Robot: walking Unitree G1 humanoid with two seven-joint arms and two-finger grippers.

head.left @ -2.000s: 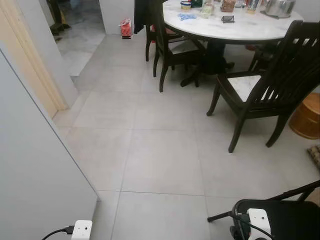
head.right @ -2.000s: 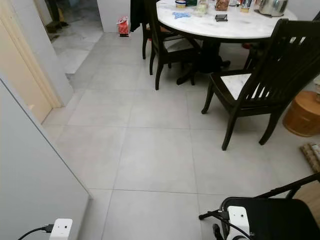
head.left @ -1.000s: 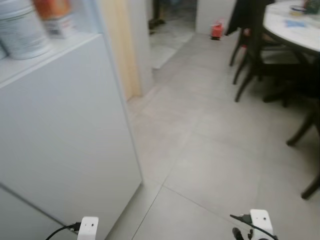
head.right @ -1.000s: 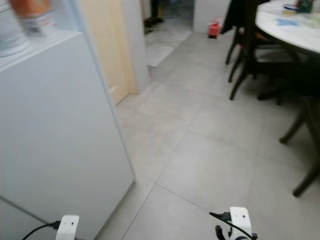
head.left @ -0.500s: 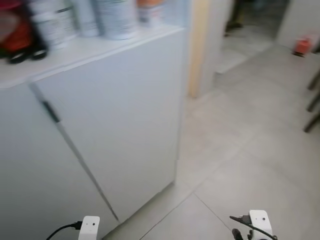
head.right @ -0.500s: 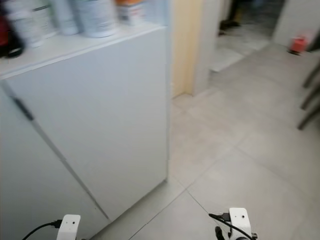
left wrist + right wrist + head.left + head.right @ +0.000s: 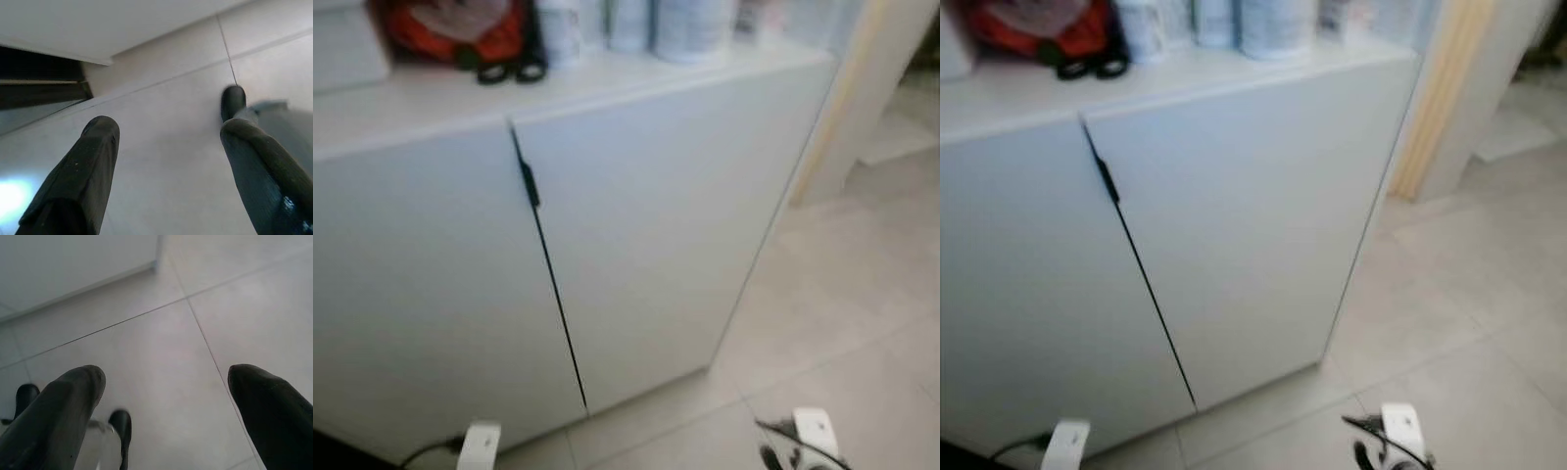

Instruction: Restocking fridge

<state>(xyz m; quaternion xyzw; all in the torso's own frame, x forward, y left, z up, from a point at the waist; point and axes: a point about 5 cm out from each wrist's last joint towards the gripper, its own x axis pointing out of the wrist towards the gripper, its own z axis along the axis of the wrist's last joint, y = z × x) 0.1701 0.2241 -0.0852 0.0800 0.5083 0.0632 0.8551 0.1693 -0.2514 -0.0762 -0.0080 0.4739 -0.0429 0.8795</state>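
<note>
No fridge is showing itself yet; a white cabinet (image 7: 636, 225) is taking up the upper left and centre of the head views, its dark door seam (image 7: 548, 274) running top to bottom, with bottles (image 7: 690, 24) blurred along its top. Both arms are hanging low over the floor (image 7: 1469, 323). The left gripper (image 7: 166, 161) and right gripper (image 7: 164, 396) are each spread wide, grasping nothing, neither clearly nearer the cabinet.

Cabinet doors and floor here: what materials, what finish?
Cabinet doors: look like smooth white painted or laminated board, matte, no grain or glare; the blur leaves the exact material open. A small dark handle sits at the door seam; its material can't be told. Floor: large pale grey tiles, likely ceramic or porcelain, with thin grout lines and a soft satin sheen.
</note>
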